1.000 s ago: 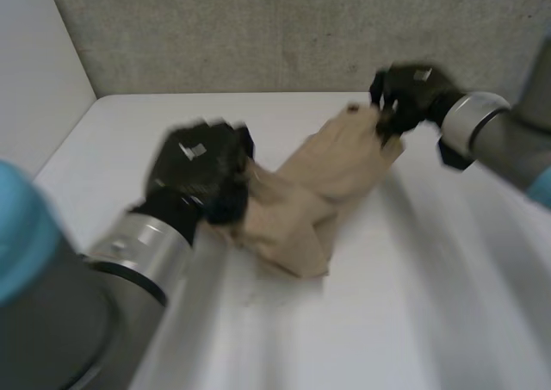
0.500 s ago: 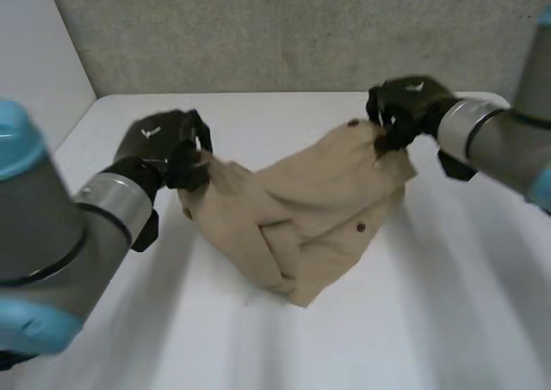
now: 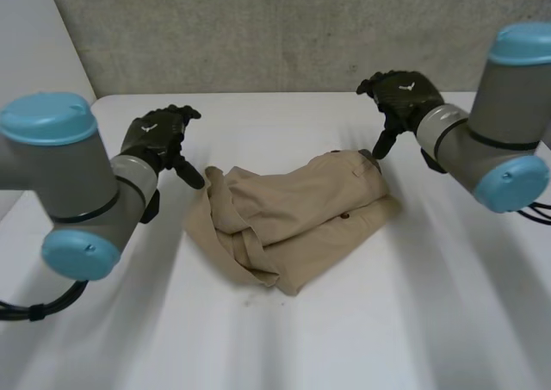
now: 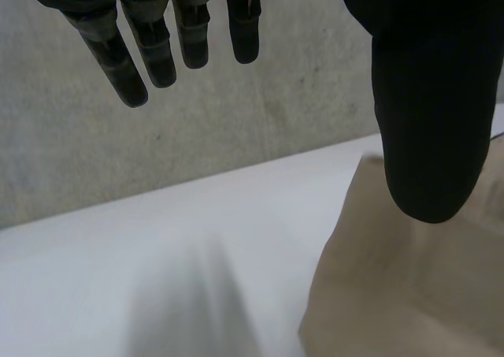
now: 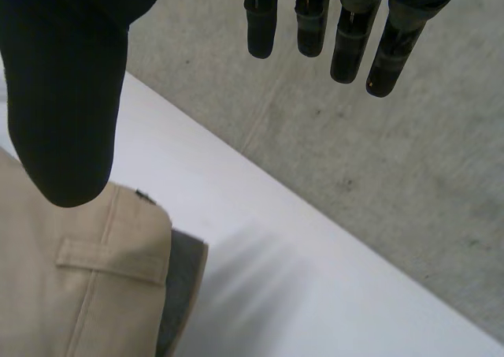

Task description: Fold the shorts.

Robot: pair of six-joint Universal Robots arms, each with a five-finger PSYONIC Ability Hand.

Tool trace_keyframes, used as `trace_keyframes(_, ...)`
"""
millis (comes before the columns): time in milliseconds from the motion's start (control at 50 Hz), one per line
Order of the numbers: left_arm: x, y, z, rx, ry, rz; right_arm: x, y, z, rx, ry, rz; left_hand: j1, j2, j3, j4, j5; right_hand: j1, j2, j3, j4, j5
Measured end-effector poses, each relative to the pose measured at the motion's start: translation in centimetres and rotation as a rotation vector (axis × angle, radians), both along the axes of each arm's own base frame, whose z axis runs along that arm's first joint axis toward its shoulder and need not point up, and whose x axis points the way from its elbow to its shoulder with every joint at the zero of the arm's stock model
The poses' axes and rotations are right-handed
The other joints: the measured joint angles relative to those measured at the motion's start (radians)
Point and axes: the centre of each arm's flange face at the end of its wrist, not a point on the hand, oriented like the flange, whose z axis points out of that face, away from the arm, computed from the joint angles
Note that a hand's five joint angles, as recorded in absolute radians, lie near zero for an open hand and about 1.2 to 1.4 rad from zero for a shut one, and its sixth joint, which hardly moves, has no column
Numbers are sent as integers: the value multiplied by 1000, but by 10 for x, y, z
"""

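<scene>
At the table's left, left hand [image 3: 159, 136]: raised over the white table [image 3: 405, 321], spread wide and holding nothing, thumb angled down towards the near corner of the shorts [image 3: 293, 213]
Left arm [image 3: 69, 175]: grey with light-blue caps, coming in low from the left edge of the head view
Left wrist view: fingers [image 4: 157, 50] straight and well apart from the thumb [image 4: 429, 97]; bare table under the fingers, a tan corner of the shorts [image 4: 409, 294] under the thumb; whether the thumb touches the cloth cannot be told
Shorts: tan, lying crumpled on the middle of the table between the two hands, loosely doubled over, folds bunched at the left end, waistband at the right end
Belt loop [image 5: 110, 261]: flat on the waistband, under the right thumb
Right hand [image 3: 400, 97]: raised above the waistband end, spread wide and empty, thumb pointing down near the cloth
Right wrist view: fingers [image 5: 346, 34] straight, thumb [image 5: 67, 81] apart from them, over the shorts [image 5: 63, 294]
Right arm [image 3: 491, 140]: reaching in from the right
Wall [image 3: 284, 28]: grey, behind the table
</scene>
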Motion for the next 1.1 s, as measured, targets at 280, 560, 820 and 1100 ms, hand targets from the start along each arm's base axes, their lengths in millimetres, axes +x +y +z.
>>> trace_keyframes(280, -24, 112, 23, -67, -113, -210, -13, 39, -32, 0, 278, 94, 0, 0, 0, 0, 0, 111, 144, 155, 137, 115)
trace_keyframes(560, -54, 153, -25, -21, -251, -225, -3, 28, -78, -30, 265, 155, 34, 49, 32, 43, 51, 255, 327, 331, 312, 276)
trace_keyframes(820, -63, 141, -51, -8, -297, -200, 6, 13, -112, -32, 260, 154, 216, 225, 215, 225, 229, 532, 707, 703, 686, 640)
trace_keyframes(1100, -15, 71, -43, -42, -367, 6, 6, -4, -97, -61, 183, 85, 653, 694, 678, 690, 682, 691, 958, 968, 961, 863)
